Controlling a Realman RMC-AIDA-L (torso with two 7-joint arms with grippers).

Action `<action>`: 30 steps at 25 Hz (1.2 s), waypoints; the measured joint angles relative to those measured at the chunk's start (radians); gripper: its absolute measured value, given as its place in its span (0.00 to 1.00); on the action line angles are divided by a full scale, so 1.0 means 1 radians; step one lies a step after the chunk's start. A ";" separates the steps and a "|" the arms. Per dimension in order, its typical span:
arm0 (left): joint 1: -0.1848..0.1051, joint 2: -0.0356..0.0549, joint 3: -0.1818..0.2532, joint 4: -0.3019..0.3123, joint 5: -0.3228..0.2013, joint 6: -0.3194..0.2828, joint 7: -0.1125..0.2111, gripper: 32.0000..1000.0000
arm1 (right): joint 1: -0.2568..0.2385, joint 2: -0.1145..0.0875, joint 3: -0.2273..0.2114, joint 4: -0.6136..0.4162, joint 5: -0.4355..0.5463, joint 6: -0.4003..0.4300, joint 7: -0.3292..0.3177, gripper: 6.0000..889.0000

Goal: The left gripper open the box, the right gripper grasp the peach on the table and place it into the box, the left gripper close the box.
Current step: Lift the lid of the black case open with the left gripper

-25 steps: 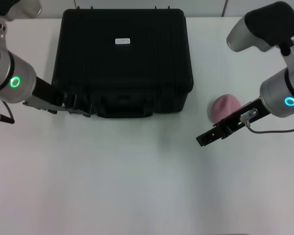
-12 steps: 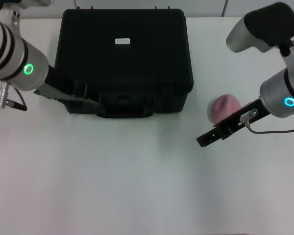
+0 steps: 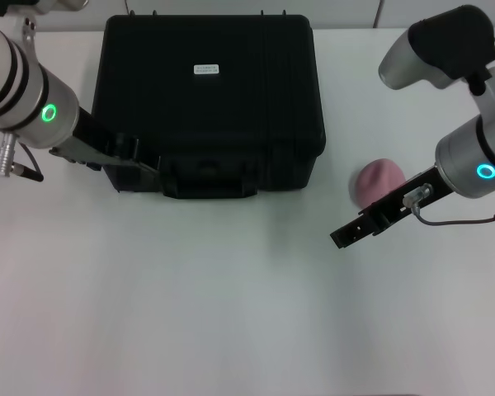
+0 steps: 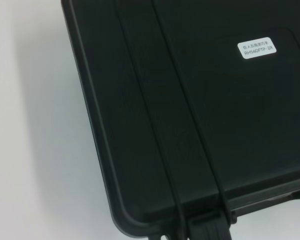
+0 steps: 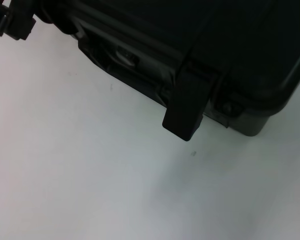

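Risk sits first with the box point(image 3: 208, 103), the largest thing on the table point(image 3: 231, 313): its lid is down, and the left gripper point(image 3: 140, 163) is at the front left corner, by the handle recess. If the fingers catch the ribbed side and not the lid edge or a latch, I judge the whole case could slide or tip back instead of opening. Whether those fingers are spread or pressed together I cannot tell; they are dark against the dark case.

A smaller worry is the right gripper point(image 3: 340, 236), hovering low over the table to the right of the box, its fingers seemingly close together and holding nothing. The arm's forearm crosses just in front of the peach point(image 3: 377, 181), which rests on the table beside the box's right side, so a careless move could nudge the fruit and roll it off.

The head view alone shows both arms and the peach. The left wrist view shows only the lid corner and the white label point(image 4: 257, 49). The right wrist view shows the front right latch point(image 5: 186, 110) hanging down, which the head view barely resolves.
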 joint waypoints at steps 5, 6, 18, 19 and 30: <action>-0.001 0.0006 0.000 0.000 0.001 0.001 0.001 0.82 | 0.001 0.000 0.000 0.001 0.000 -0.001 0.000 0.93; -0.001 0.0008 0.000 -0.001 0.001 0.005 0.001 0.82 | 0.001 0.000 0.000 0.001 0.000 -0.001 0.000 0.93; -0.006 0.0003 0.000 -0.064 -0.003 0.053 0.007 0.81 | 0.004 0.000 0.000 0.008 0.003 -0.003 -0.005 0.93; -0.006 0.0003 0.000 -0.067 -0.003 0.058 0.008 0.81 | 0.004 0.000 0.000 0.010 0.004 -0.003 -0.006 0.93; -0.007 0.0003 0.008 -0.084 -0.007 0.072 0.008 0.81 | 0.011 0.000 0.000 0.014 0.006 -0.005 -0.009 0.93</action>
